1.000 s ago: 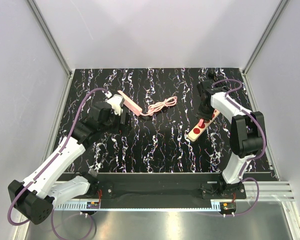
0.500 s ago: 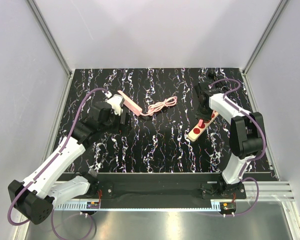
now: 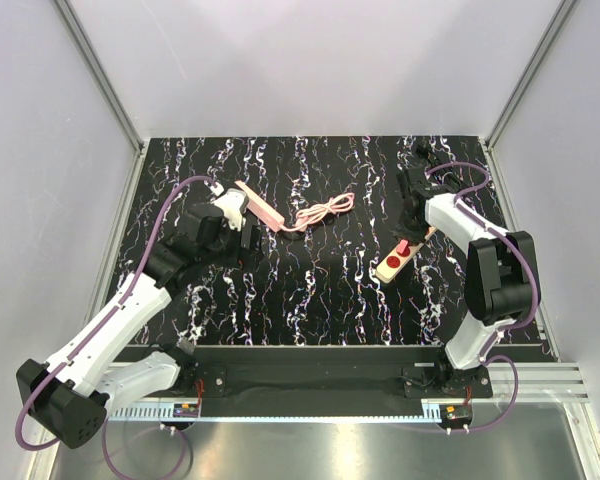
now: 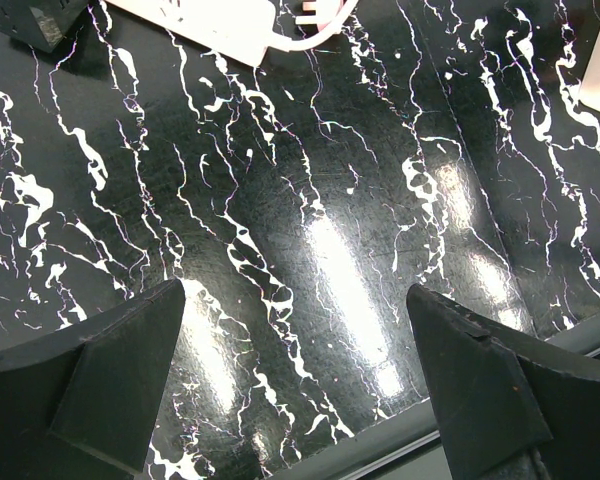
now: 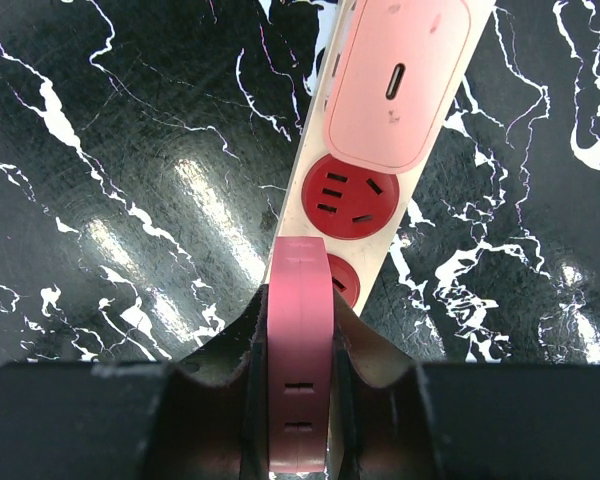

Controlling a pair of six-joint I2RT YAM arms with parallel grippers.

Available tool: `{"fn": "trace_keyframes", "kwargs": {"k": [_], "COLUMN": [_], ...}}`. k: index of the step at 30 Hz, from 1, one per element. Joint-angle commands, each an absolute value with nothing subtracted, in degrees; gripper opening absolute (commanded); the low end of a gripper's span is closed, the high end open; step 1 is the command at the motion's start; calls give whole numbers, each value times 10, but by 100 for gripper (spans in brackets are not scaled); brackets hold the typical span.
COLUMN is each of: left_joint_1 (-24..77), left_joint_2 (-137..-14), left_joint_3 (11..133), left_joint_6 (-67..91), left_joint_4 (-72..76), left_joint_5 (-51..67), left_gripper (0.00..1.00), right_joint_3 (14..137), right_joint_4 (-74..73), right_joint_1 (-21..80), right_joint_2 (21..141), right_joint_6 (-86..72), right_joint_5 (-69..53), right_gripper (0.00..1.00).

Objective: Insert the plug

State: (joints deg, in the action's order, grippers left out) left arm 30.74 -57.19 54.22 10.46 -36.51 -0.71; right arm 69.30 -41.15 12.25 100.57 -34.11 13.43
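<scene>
My right gripper [image 5: 300, 300] is shut on a pink plug [image 5: 300, 370], held upright between its fingers. Just beyond it lies a cream power strip [image 5: 305, 170] with round red sockets. One socket [image 5: 348, 197] shows in full, and the plug half covers a second socket [image 5: 342, 281]. The plug's pins are hidden. From above, the right gripper [image 3: 408, 232] and the plug [image 3: 403, 246] stand over the strip [image 3: 390, 266] on the right of the table. The left gripper [image 3: 242, 240] stands open over bare table, its fingers [image 4: 110, 370] wide apart.
A pink cable [image 3: 325, 212] lies coiled at mid table and joins a long pink block [image 3: 260, 203] next to the left gripper. That block's pale end [image 4: 220, 25] shows at the top of the left wrist view. Grey walls enclose the black marbled table [image 3: 320, 290].
The right arm's elbow has swung to the right and its gripper has shifted slightly over the power strip, still holding the plug. The left arm has not moved.
</scene>
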Motion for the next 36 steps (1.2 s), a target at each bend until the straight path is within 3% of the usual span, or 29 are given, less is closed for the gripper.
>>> {"fn": "trace_keyframes", "kwargs": {"k": [1,21,36], "left_joint_1": [309,309,309], "left_joint_2": [-573,-579,-561], "left_joint_3": [543,547,546], "left_joint_6": [97,99,99], "left_joint_4": [-346,-347,-347], "left_joint_5": [-21,-4,-11], "left_gripper": [99,99,99], "right_joint_3": [618,599,654], "right_joint_4": [-532,-593,-620], "right_joint_1": [109,108,94], "right_joint_2": [1087,1086,1171], "right_joint_6": [-302,-285,-279], "right_joint_5": [159,140,169], "right_gripper": [0,0,0]}}
